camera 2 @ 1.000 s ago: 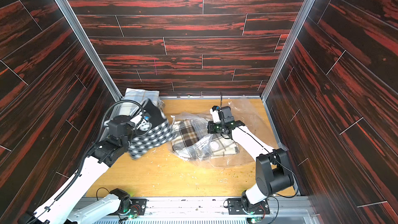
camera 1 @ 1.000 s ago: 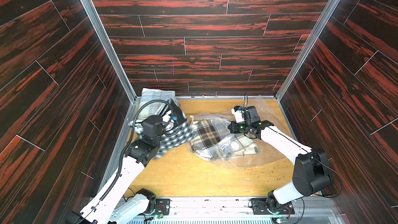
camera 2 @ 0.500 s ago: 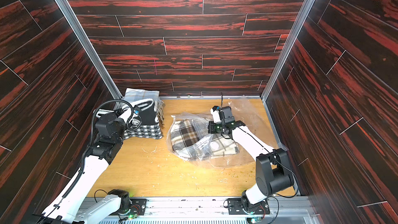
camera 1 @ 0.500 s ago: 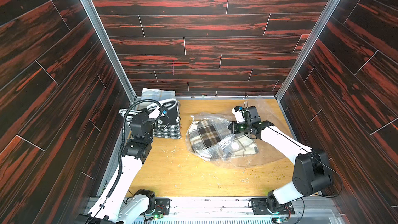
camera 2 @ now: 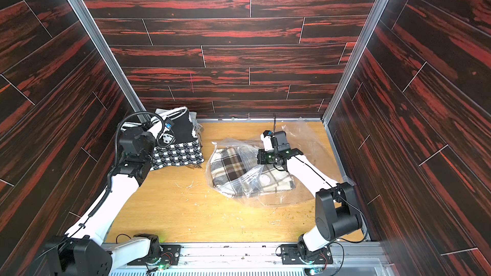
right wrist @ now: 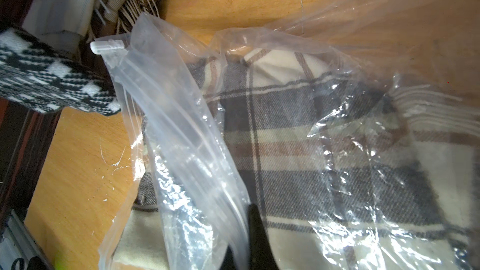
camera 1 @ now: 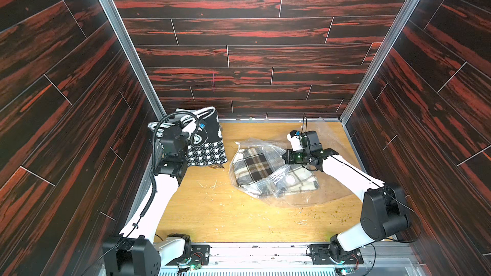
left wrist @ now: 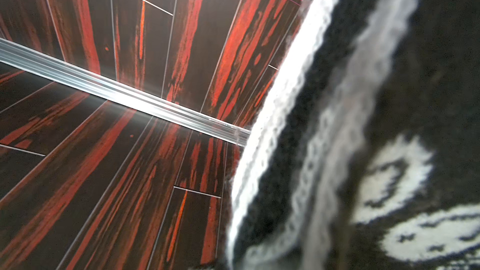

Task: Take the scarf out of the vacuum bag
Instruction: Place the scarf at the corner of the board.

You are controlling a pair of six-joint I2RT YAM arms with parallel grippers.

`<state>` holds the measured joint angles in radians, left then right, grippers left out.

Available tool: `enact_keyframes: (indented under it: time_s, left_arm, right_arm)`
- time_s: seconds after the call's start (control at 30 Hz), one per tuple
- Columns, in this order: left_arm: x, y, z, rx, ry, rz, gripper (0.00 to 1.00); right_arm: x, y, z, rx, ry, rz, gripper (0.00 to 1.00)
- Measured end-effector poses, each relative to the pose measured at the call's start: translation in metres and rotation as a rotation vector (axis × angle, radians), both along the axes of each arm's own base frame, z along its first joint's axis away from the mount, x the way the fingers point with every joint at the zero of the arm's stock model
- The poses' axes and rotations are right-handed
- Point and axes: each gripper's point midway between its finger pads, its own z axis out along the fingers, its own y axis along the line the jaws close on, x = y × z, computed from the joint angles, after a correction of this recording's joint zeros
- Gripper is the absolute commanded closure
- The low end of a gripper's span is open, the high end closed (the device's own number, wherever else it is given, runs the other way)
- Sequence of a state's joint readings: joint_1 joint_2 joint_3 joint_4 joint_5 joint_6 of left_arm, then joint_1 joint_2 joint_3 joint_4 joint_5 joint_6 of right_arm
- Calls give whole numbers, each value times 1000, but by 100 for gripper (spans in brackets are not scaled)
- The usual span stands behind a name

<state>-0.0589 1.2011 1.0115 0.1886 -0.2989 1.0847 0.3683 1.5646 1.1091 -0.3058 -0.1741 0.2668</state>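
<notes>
Beside the right end effector, clamped on the vacuum bag to anchor it, a plaid scarf lies bagged; the left end effector grips the checked scarf clear.

We find nothing we can read. The white shapes knitted into the black scarf are too blurred, and dark marks on the rail are cut off.

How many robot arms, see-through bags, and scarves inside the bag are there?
arms: 2, the left arm and the right arm
bag: 1
scarf inside it: 1
total: 4
</notes>
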Motion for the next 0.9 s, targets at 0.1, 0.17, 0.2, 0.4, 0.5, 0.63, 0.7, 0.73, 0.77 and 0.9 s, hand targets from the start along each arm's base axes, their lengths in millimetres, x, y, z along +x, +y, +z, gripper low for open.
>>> enact_keyframes:
  time_s: [0.1, 0.17, 0.2, 0.4, 0.5, 0.63, 0.7, 0.73, 0.77, 0.9]
  left_arm:
    - [4, 8, 9, -2, -17, 1, 100]
    - [7, 14, 15, -1, -29, 4, 100]
    - [9, 18, 18, -1, -34, 6, 100]
    - [32, 27, 35, 1, -53, -2, 100]
    - [50, 27, 31, -6, -45, -25, 100]
    - [77, 28, 9, -23, 1, -47, 100]
    - [91, 28, -6, -30, 30, -53, 100]
    - [95, 28, -13, -32, 43, -55, 100]
    - [100, 29, -19, -33, 55, -55, 100]
    - [116, 30, -34, -36, 80, -56, 100]
  right_arm:
    - [0, 0, -4, -3, 10, 0, 100]
    - [0, 0, -7, -4, 16, 1, 100]
    - [1, 0, -8, -5, 20, 1, 100]
    - [1, 0, -9, -2, 22, 4, 100]
    - [1, 0, -8, 1, 19, 6, 100]
    - [1, 1, -9, 3, 16, 9, 100]
    - [1, 1, -9, 4, 14, 10, 100]
    - [1, 1, -10, 4, 14, 10, 100]
    - [1, 1, -10, 4, 15, 10, 100]
    - [1, 1, -10, 9, 15, 14, 100]
